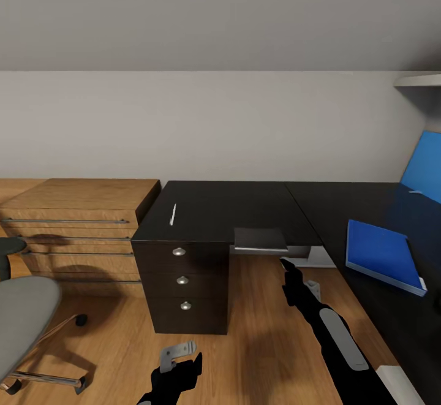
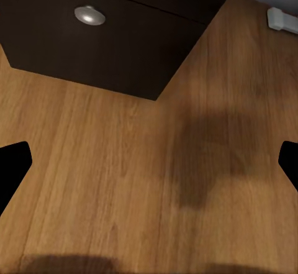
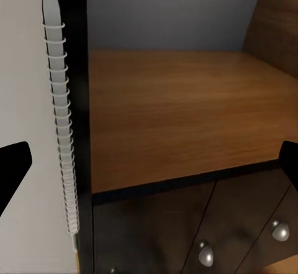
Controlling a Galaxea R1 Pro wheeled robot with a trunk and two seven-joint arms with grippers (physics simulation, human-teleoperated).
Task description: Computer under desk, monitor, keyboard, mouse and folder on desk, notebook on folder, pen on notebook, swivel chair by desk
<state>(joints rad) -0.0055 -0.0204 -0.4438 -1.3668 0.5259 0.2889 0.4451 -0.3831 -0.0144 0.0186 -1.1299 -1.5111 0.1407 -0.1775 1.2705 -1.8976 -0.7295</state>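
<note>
My left gripper point(image 1: 179, 356) hangs low over the wooden floor point(image 1: 257, 331) in front of the drawer unit point(image 1: 184, 282), its fingers spread wide and holding nothing. My right gripper point(image 1: 288, 265) reaches up toward the desk point(image 1: 245, 209) edge, where the spiral-bound notebook point(image 1: 260, 239) overhangs the black top; in the right wrist view the fingertips stand apart on either side of the notebook's wire spine point(image 3: 62, 131), not closed on it. By my reading, the blue folder point(image 1: 383, 255) already lies on the desk's right wing, so that move looks done. The notebook is not yet stacked on it, and the pen point(image 1: 173, 214) lies well apart on the left wing. The swivel chair point(image 1: 24, 313) stands off to the left, away from the desk. No brand, label or writing is readable anywhere.
</note>
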